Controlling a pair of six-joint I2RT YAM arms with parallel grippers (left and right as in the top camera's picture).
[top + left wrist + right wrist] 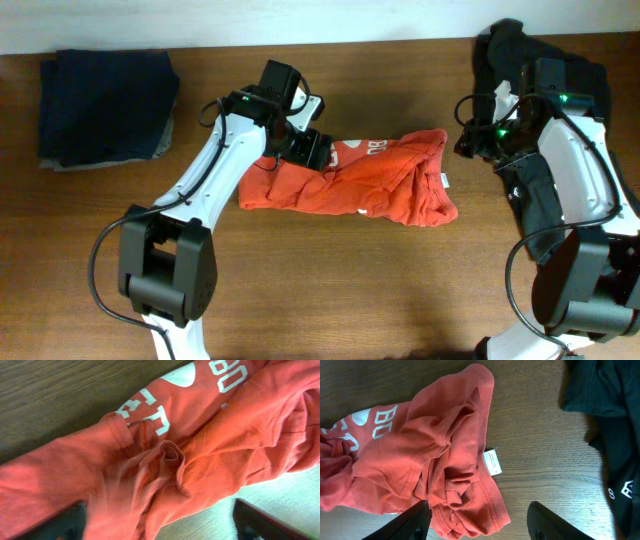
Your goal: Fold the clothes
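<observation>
An orange-red shirt (350, 180) with white lettering lies crumpled in a long heap mid-table. My left gripper (305, 145) hangs over its left part, open. In the left wrist view its dark fingers (257, 521) stand wide apart on either side of a bunched ridge of the shirt (165, 460), not pinching it. My right gripper (475, 140) hovers off the shirt's right end, open; its fingers (412, 522) straddle the hem of the shirt (445, 465) and bare wood. Black garments (525, 120) with white print lie at the far right, partly under the right arm.
A folded navy-blue and grey stack (105, 105) sits at the back left. A white care label (492, 461) sticks out from the shirt's hem. A black garment (615, 435) fills the right edge of the right wrist view.
</observation>
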